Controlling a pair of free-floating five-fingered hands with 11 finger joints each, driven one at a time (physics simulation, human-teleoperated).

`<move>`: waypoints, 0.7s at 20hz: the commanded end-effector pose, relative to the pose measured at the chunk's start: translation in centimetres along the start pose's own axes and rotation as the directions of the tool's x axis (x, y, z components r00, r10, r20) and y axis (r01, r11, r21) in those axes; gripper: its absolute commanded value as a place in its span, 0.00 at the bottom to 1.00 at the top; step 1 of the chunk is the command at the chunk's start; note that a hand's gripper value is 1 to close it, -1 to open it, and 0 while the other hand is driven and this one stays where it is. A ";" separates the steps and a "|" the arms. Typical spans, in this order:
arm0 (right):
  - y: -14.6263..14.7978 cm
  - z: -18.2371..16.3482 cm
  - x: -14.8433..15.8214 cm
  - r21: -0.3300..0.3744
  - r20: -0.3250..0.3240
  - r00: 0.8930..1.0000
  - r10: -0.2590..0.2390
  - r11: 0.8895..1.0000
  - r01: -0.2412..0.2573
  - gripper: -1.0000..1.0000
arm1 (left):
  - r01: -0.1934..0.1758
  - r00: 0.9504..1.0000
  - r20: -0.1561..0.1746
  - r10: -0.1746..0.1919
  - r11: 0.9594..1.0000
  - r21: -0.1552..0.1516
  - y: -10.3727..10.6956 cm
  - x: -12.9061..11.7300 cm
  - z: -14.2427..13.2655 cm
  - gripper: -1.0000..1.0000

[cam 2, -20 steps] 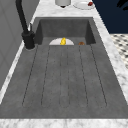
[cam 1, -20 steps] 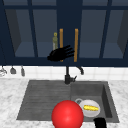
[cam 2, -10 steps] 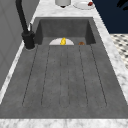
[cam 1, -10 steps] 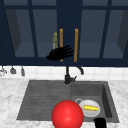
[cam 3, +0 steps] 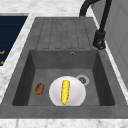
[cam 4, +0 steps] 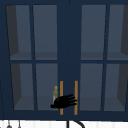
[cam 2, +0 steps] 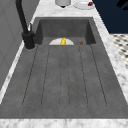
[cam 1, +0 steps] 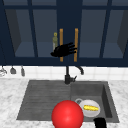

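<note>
Compared with the front views from a second and half a second ago, I find the left hand shifted slightly up and to the right. The left hand is a little higher in front of the wall cabinet, but the doors are still shut and nothing there has progressed.

Hand state: the left hand lies across the left handle. Its fingers are fairly straight and spread, and they reach toward the right handle without curling round either bar. I judge this to be contact at most, not a grip. The right hand sits at the lower edge of the front view, near the sink's front rim. I cannot tell how its fingers are set.

Containers:
- The cabinet holds a pale green bottle on the lower shelf behind the left door's glass, just left of the left handle.
- The sink holds a white plate in the basin, and a corn cob lies on the plate.
- A small brown lump rests on the basin floor beside the plate, apart from it.
- A red sphere shows before the sink's near edge.
</note>
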 end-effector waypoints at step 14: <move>0.0 0.0 0.0 0.000 0.000 1.000 0.000 1.000 0.000 0.50 | 0.151 0.987 0.059 -0.147 0.985 -0.088 -6.4 3.5 -2.6 0.00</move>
